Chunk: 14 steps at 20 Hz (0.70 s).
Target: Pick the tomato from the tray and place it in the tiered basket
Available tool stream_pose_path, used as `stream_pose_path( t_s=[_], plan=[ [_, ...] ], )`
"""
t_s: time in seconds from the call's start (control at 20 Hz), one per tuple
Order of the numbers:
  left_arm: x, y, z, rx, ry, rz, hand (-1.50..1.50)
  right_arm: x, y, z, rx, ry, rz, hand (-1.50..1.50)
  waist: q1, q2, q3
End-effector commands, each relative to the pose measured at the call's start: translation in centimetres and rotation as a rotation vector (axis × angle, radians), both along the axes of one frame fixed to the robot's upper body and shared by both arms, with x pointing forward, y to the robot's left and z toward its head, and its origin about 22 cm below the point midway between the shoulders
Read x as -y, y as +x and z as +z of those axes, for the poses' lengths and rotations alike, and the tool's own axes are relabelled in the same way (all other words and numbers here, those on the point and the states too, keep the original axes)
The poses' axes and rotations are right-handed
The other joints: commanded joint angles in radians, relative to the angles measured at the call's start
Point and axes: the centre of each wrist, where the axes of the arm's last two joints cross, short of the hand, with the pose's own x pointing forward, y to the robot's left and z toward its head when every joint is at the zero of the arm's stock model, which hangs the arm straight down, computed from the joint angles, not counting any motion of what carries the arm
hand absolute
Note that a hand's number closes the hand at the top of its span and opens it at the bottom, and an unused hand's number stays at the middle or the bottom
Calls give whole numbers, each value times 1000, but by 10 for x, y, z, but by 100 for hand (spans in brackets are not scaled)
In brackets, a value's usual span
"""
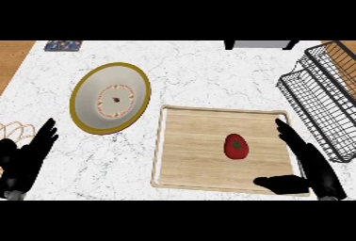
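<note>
A red tomato [236,146] with a green stem lies on the wooden tray [188,141], right of the tray's middle. My right hand [309,164] is over the tray's right edge, open, fingers straight and pointing away, thumb stretched left below the tomato; a small gap separates it from the tomato. The black wire tiered basket [321,99] stands at the right edge of the counter. My left hand [26,157] rests open at the lower left, fingers up.
A cream plate [110,97] with a gold rim sits left of the tray. A pale wire object [15,130] shows at the left edge. A patterned item [63,45] and a grey box [260,44] lie at the back.
</note>
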Motion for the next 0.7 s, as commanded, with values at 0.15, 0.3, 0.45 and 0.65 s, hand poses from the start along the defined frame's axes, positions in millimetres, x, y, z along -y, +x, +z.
stream_pose_path(
  t_s=[0.15, 0.3, 0.45, 0.65],
  plan=[
    [-6, -3, 0, 1, 6, -5, 0, -29, 41, 73, -84, -52, 48, -150, 2, -1, 2],
    [6, -9, -8, -9, -5, 16, 0, -34, 48, 81, -174, -37, 94, -150, 2, -2, 2],
    [-12, 0, -5, -3, -2, -9, 0, -48, 49, 72, -268, -32, 133, -150, -2, -1, 2],
    [1, -1, 0, -14, -11, -4, 0, -28, 31, 66, -331, -119, 127, -150, -6, -3, 3]
  ],
)
